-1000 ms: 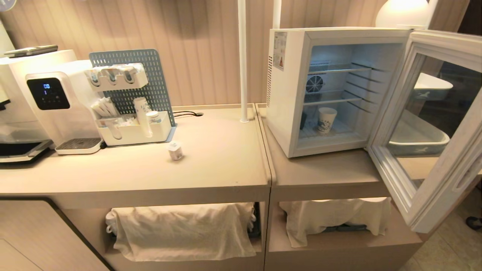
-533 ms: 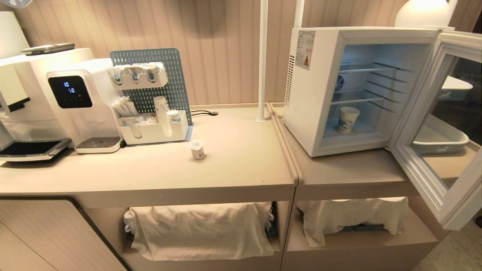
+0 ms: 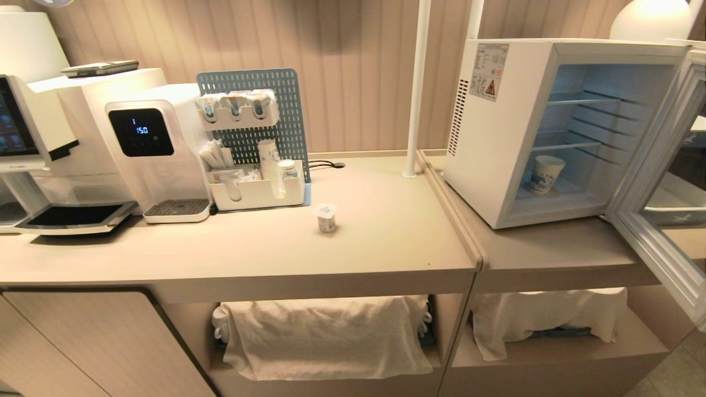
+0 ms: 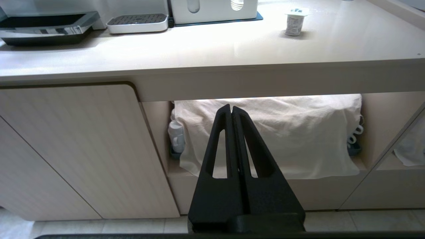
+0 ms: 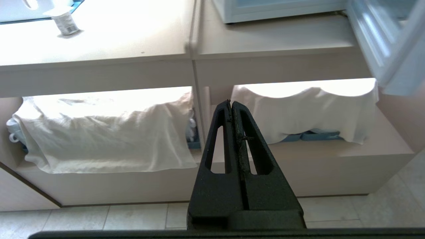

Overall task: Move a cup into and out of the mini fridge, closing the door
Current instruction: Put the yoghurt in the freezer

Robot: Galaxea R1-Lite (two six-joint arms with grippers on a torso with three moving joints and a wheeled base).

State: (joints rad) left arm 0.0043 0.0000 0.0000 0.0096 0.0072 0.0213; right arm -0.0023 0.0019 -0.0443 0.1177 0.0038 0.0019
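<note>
Both grippers are hanging pressed together (empty); you're risking clipping the door, lower right, possibly swung wide.

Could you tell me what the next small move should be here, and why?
Probably raise the right gripper toward the cup and open its jaws. The cup stands alone on the counter, the fridge door is open, and both grippers hang shut below counter level, the right gripper too.
</note>
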